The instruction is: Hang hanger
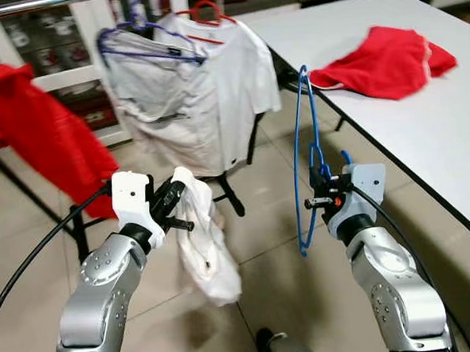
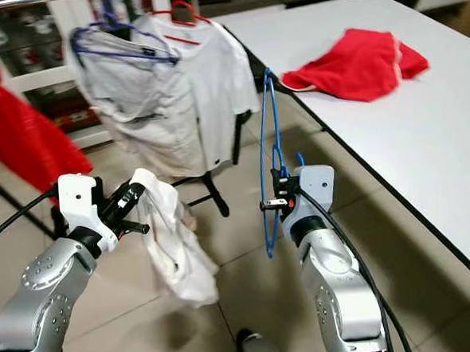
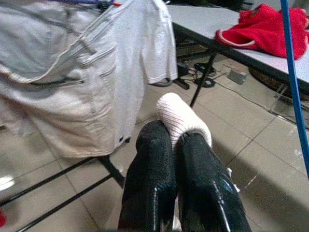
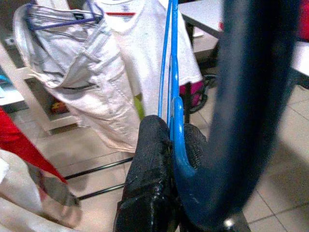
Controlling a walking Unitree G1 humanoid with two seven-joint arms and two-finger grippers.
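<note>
Right claw clamped on the blue hanger, gripping near its hook end; the wire frame stands upright, rising to 12 o'clock above the claw and dropping a little below it. Hanger is in the air over the tiled floor, between the clothes rack and the white table.

Left claw pinched tight on a white cloth, which hangs limp toward 6 o'clock. In the left wrist view its 2 fingers press a rolled edge of cloth.

At 12 o'clock: white shirt on a red hanger, grey garment on a purple hanger. Red garment at 10 o'clock. Red cloth lies crumpled on the table at 2 o'clock.
</note>
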